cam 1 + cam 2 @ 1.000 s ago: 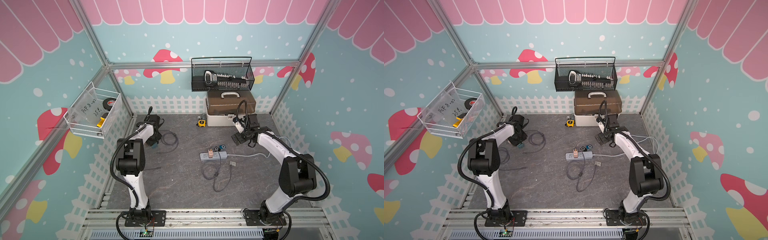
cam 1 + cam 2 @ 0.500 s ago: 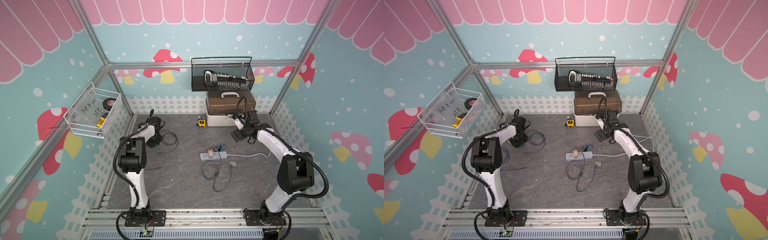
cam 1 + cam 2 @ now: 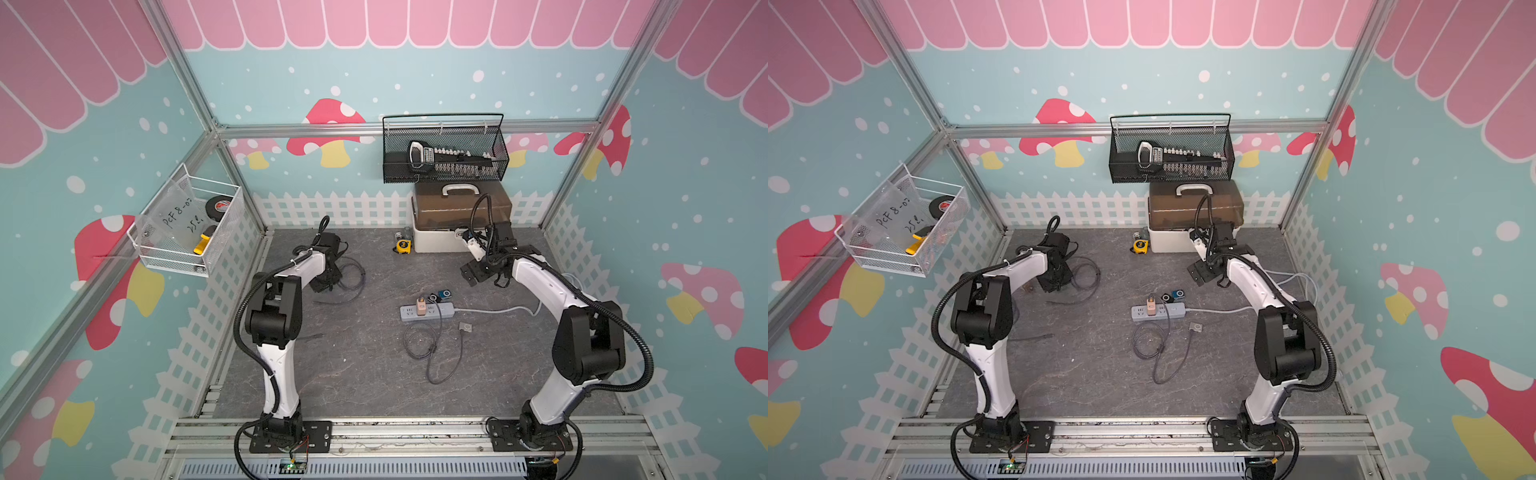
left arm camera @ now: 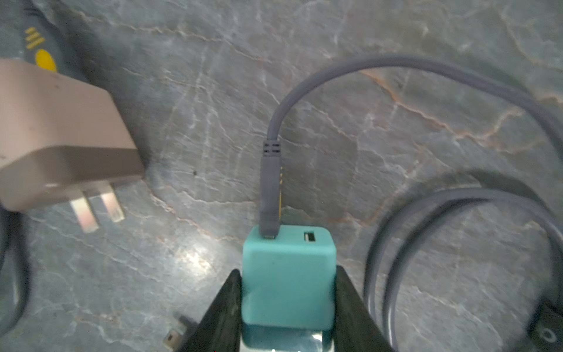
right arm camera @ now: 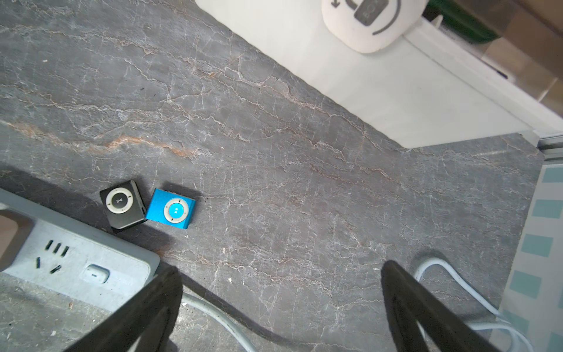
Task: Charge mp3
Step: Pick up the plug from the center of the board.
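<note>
So far, only the teal plastic charger cube point(image 4: 289, 274) is pinched by the left fingers point(image 4: 222, 304), right fingers point(image 5: 146, 304) spread, blue square mp3 player point(image 5: 171, 208) unplugged.

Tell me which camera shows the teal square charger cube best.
Left wrist view: the teal square charger cube fills the foreground, clamped in the left gripper, grey cable plugged in. Both top views hide it beneath that wrist; the right wrist view misses it.
</note>
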You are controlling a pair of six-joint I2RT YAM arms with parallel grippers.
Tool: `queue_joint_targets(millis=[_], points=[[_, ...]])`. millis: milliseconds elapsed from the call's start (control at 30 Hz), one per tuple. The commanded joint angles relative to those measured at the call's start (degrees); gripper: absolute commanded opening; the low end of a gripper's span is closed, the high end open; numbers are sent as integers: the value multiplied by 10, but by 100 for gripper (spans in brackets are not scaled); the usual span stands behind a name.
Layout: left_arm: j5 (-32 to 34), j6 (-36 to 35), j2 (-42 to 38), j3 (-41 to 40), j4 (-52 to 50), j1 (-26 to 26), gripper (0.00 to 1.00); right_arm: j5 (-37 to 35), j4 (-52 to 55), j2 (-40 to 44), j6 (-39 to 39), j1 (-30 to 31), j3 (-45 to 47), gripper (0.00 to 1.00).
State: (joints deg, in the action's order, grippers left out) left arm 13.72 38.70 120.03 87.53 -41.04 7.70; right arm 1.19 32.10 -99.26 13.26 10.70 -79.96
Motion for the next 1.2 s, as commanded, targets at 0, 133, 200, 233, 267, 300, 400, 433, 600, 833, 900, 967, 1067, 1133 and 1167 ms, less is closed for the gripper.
queue_joint_targets(millis=[0, 133, 200, 233, 267, 300, 400, 433, 600, 833, 900, 967, 1067, 1133, 1167], points=[[-44, -34, 10, -29, -3, 5, 34, 18, 19, -7, 7, -1, -21, 99], [-72, -52, 23, -8, -14, -1, 40, 36, 27, -13, 2, -1, -35, 100], [-81, -61, 40, 20, -34, -5, 40, 40, 33, -16, -1, -1, -43, 100], [-89, -69, 50, 36, -47, -7, 40, 42, 36, -16, -2, -2, -47, 100], [-95, -77, 58, 49, -60, -9, 39, 43, 38, -15, -3, -1, -49, 100], [-99, -83, 62, 56, -69, -11, 39, 43, 39, -13, -3, 0, -49, 100], [-107, -98, 67, 64, -79, -11, 38, 49, 46, -5, -5, -1, -47, 100], [-109, -101, 66, 63, -79, -12, 37, 50, 46, -1, -9, -1, -46, 100], [-118, -112, 68, 67, -77, -14, 20, 81, 46, 13, -31, 1, -47, 100], [-139, -182, -73, -39, 83, -4, 12, 214, 47, 27, -89, 6, -80, 92], [-144, -213, -114, -67, 137, -1, 12, 252, 37, 23, -108, 12, -98, 90], [-148, -244, -146, -84, 180, 2, 12, 294, 27, 13, -125, 22, -118, 88], [-154, -279, -182, -101, 234, 5, 11, 322, 13, -5, -144, 42, -153, 85], [-167, -301, -211, -120, 283, 6, 11, 340, 8, -26, -159, 57, -187, 84], [-170, -307, -223, -130, 307, 6, 11, 348, 8, -35, -166, 63, -205, 83]])
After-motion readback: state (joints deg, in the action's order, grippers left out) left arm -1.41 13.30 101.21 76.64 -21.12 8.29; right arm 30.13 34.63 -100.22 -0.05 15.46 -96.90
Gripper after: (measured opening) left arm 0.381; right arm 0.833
